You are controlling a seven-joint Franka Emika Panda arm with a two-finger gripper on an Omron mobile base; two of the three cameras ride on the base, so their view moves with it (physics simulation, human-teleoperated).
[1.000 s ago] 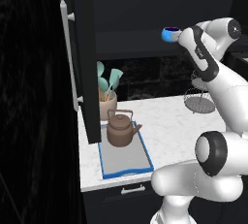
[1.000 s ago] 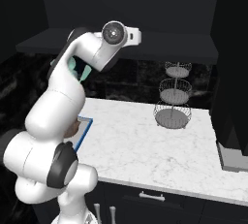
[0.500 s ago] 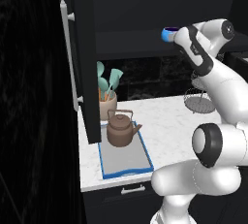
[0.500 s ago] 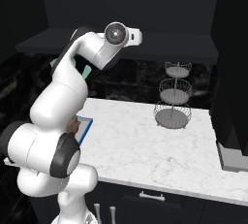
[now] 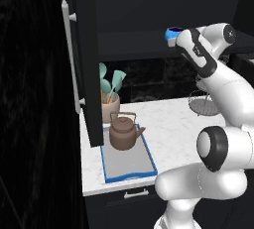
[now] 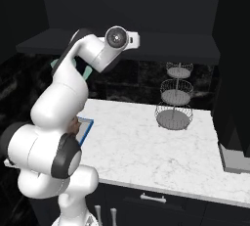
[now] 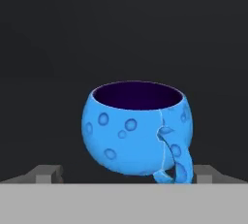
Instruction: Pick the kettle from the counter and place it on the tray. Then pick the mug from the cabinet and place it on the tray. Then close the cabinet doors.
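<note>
In the left base view, the mug (image 5: 173, 35) is seen high up at the edge of the cabinet (image 5: 149, 29) shelf, directly ahead of the hand, which is raised to shelf level with the forearm angled up and back toward the opening. The kettle (image 5: 124, 132) is already seated on the tray (image 5: 130, 166), at its far end, on the counter (image 5: 173, 124) below; one of the cabinet doors (image 5: 82, 54) is swung open over the tray's left side.

In the right base view, the arm is folded upward, its wrist joint held level with the shelf and pointed into the dark cabinet; a corner of the tray is glimpsed behind the arm's lower links.

In the hand view, the mug (image 7: 138, 128) is presented upright and centred just beyond the gripper (image 7: 127, 172), its handle turned toward the camera and slightly right. The fingertips (image 7: 46, 172) are spread wide, one on each side of the mug, and nothing is held yet. A short straight advance is judged sufficient to bring the body between the fingers.
</note>
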